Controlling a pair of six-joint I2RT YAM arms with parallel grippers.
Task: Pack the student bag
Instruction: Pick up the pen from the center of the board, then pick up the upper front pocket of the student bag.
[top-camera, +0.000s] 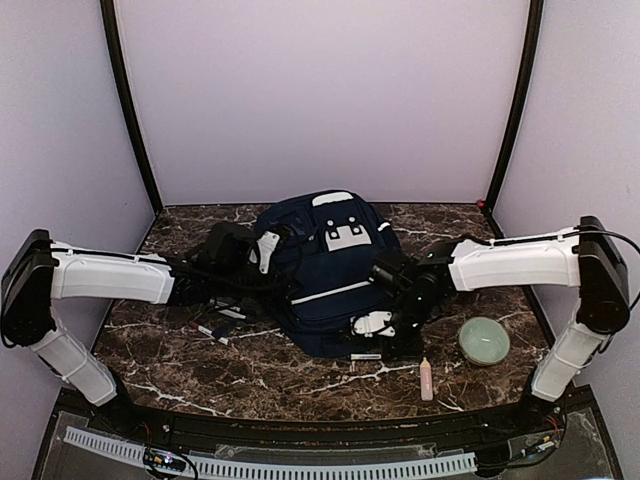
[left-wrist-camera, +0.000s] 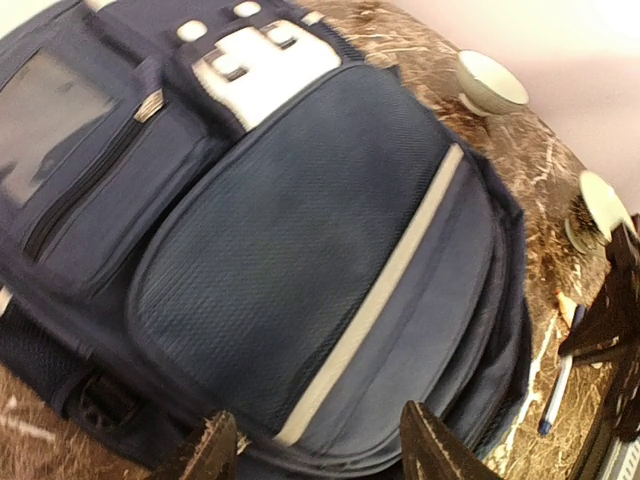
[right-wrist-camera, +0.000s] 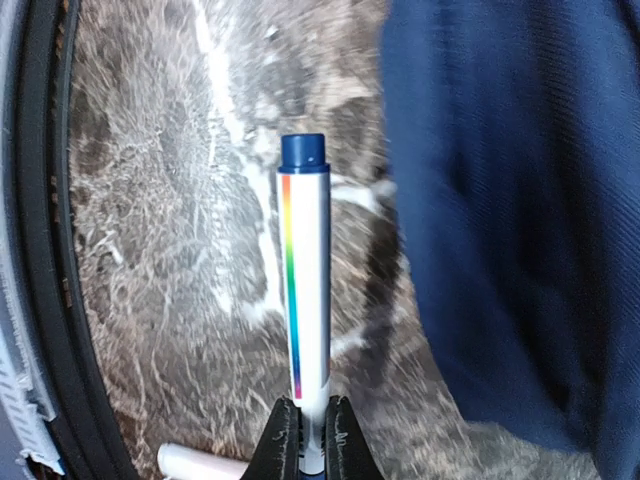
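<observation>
Large navy-blue fabric backpack (top-camera: 322, 275) lies flat at centre frame on dark marble-pattern table (top-camera: 180, 365).
- left gripper (left-wrist-camera: 320, 452): jaws spread wide at bottom of frame, over the backpack's front pocket, nothing held.
- right gripper (right-wrist-camera: 312, 440): clamped on white pen with rainbow stripe and blue cap (right-wrist-camera: 305, 290), which is left of the backpack fabric.

Navy student bag (left-wrist-camera: 300, 250) near pale bowl (left-wrist-camera: 491, 80)

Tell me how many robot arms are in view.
2. The left arm reaches to the student bag's left side, left gripper open; the right arm reaches to its near right corner, right gripper shut on a pen. No others show.
</observation>
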